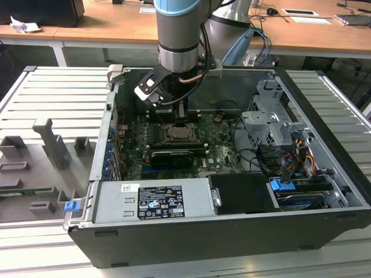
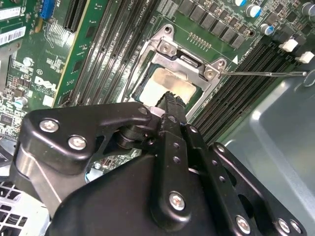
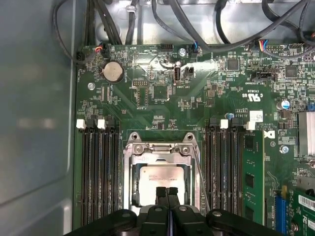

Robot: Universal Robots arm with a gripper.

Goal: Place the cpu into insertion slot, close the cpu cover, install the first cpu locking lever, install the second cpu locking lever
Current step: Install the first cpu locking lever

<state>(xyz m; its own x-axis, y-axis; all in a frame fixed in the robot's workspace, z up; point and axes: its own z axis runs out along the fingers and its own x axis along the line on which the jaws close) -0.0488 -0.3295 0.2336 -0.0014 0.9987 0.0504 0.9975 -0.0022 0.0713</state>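
Ribbed metal bench [image 1: 46,104] carrying an open black computer case [image 1: 232,231], its side panel off and its inside facing up; robot arm [image 1: 179,35] reaching straight down into the case from above, over the middle of the green motherboard [image 3: 162,93]; grey power supply [image 1: 153,200] along the near wall of the case in the exterior view, with bundled cables and a drive cage towards the exterior view's right; long black memory slots [image 3: 98,172] flanking the socket on both sides; the cpu cover [image 3: 160,150], a silvery frame plate, lying flat down over the insertion slot [image 3: 135,187]; the cpu [image 3: 162,179] seated inside that slot, its dull silver top showing through the cover's cut-out centre; the gripper [image 3: 167,191] clenched with nothing between its black fingers [image 2: 172,101], whose tips stand over the edge of the cpu's top, though contact with the metal cannot be told; a thin wire locking lever [image 2: 261,73] running out from a corner of the cover, angled away across the neighbouring memory slots.
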